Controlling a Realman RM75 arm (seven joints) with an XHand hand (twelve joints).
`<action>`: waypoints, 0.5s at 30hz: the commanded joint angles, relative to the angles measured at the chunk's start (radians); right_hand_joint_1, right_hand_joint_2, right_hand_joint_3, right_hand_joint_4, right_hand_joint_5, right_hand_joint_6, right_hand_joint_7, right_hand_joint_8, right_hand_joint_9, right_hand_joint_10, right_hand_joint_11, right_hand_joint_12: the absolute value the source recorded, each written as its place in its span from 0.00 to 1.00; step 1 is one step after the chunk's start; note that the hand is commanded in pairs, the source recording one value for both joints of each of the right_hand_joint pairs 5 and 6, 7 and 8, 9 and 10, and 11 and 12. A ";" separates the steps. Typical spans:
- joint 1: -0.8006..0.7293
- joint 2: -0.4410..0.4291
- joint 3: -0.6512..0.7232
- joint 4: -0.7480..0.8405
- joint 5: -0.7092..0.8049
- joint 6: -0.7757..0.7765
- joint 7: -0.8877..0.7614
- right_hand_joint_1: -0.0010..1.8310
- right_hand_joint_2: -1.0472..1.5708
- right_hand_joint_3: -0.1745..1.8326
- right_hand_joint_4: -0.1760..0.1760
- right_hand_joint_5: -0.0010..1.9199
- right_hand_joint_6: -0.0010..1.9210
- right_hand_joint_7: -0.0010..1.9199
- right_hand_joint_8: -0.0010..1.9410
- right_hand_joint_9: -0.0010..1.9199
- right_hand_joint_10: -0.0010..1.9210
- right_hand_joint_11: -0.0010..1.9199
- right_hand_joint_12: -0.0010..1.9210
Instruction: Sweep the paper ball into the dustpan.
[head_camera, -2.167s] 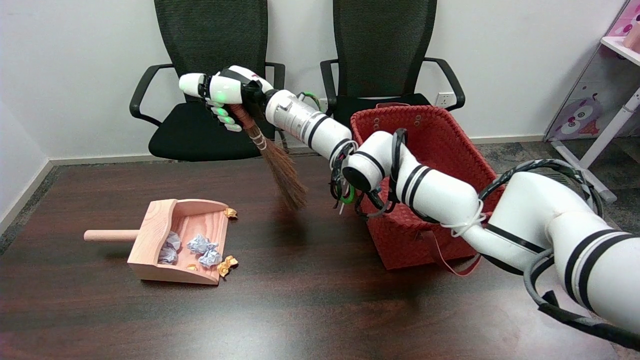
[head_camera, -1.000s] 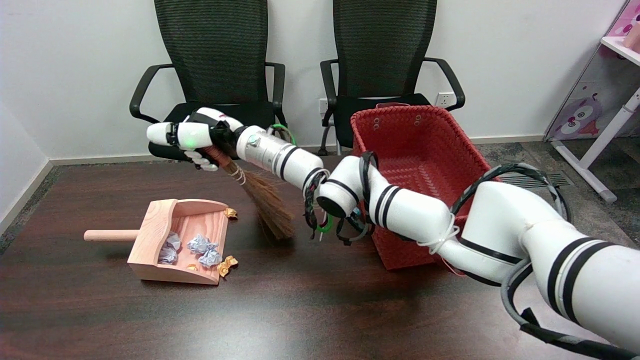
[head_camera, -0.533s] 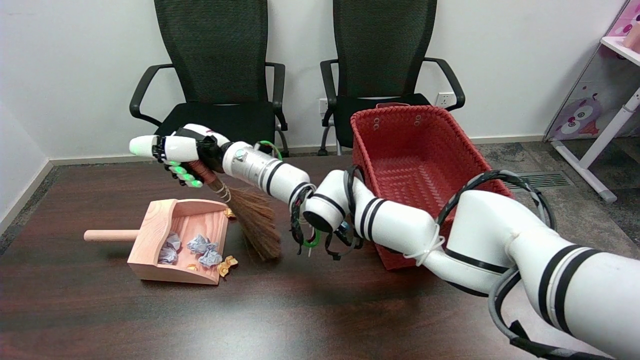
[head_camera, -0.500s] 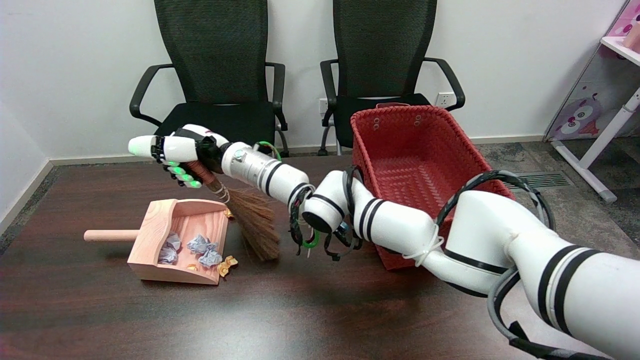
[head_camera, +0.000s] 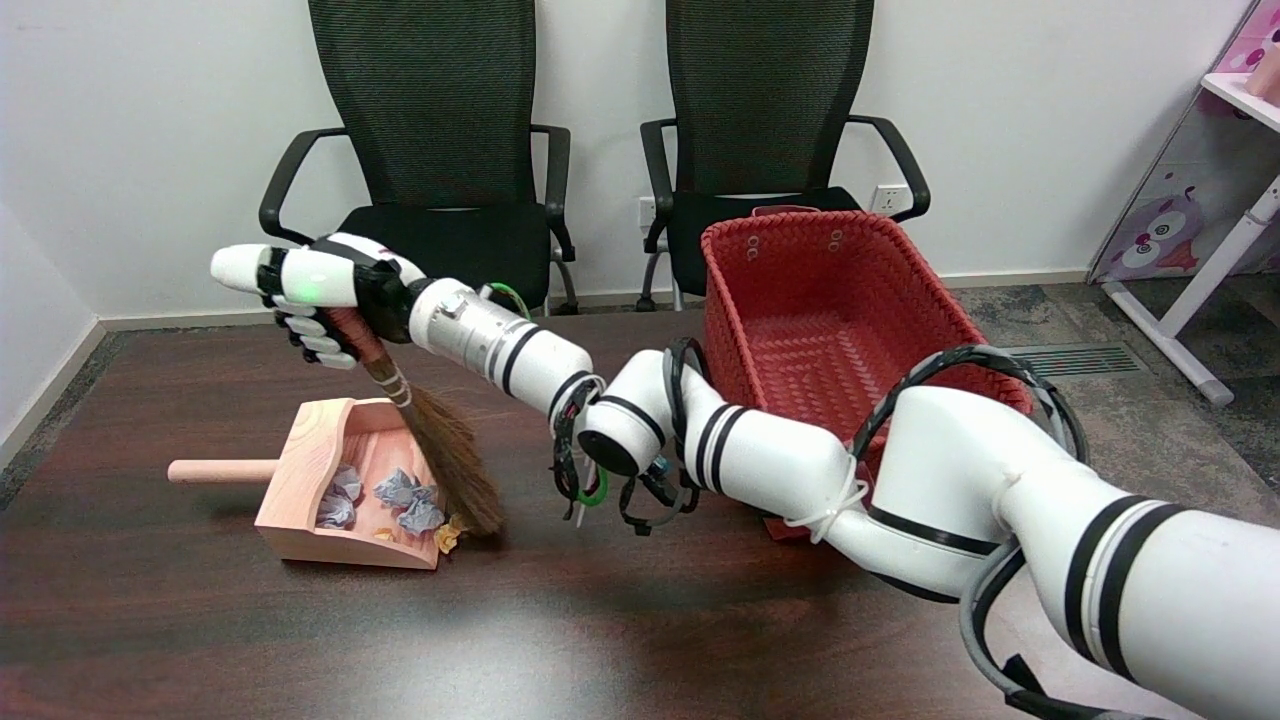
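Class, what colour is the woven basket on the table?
Red; the basket shows plainly in the head view, its only view.

Wooden dustpan (head_camera: 300, 478) near desk's left edge, w/ blue-grey paper balls (head_camera: 400, 492) inside; yellow paper ball (head_camera: 449, 533) at its lip, prob. touching broom bristles (head_camera: 458, 468).

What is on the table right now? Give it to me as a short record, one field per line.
right hand: grips the broom handle, above the dustpan's back wall
broom: tilted, bristle tip down at the dustpan's open mouth
dustpan: wooden, on the table, handle pointing to picture left
in dustpan: bluish paper balls
at the mouth: yellow paper ball by the near corner, next to the bristles
red basket: woven, to picture right, nothing visible in the part that shows
table: dark wood
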 joint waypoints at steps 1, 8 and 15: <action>-0.002 0.036 0.027 -0.165 0.053 -0.074 0.017 0.32 0.65 0.53 0.51 1.00 1.00 1.00 0.99 1.00 1.00 1.00 1.00; 0.002 0.086 0.047 -0.255 0.128 -0.119 -0.020 0.32 0.66 0.55 0.51 1.00 1.00 1.00 0.99 1.00 1.00 1.00 1.00; -0.003 0.230 0.063 -0.500 0.274 -0.109 -0.121 0.32 0.66 0.57 0.51 1.00 1.00 1.00 0.99 1.00 1.00 1.00 1.00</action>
